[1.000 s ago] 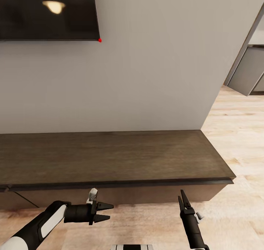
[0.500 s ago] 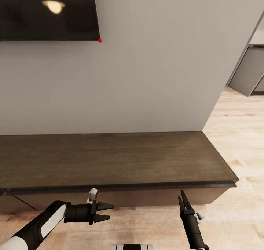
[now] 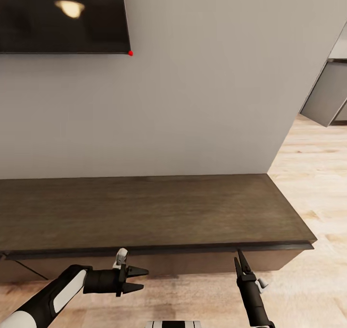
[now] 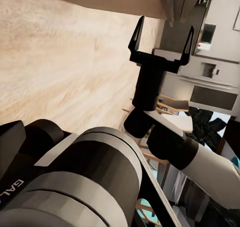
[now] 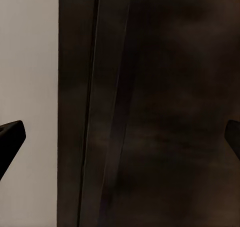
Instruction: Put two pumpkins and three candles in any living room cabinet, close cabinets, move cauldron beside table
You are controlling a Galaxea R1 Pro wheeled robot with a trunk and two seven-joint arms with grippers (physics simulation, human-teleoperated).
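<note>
Facing long low dark-brown wood TV cabinet, drawers look shut. Left gripper & right gripper spread, empty. Pumpkins/candles/cauldron steps unconfirmed.

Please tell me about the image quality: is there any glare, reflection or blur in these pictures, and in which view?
Head view: sharp, evenly lit; the dark wall screen reflects a lamp as a bright blurred spot; a thin shadow under the cabinet top's front edge. Left wrist view: the arm casing close to the lens looks soft, the wooden floor smeared. Right wrist view: very dark, low contrast.
</note>
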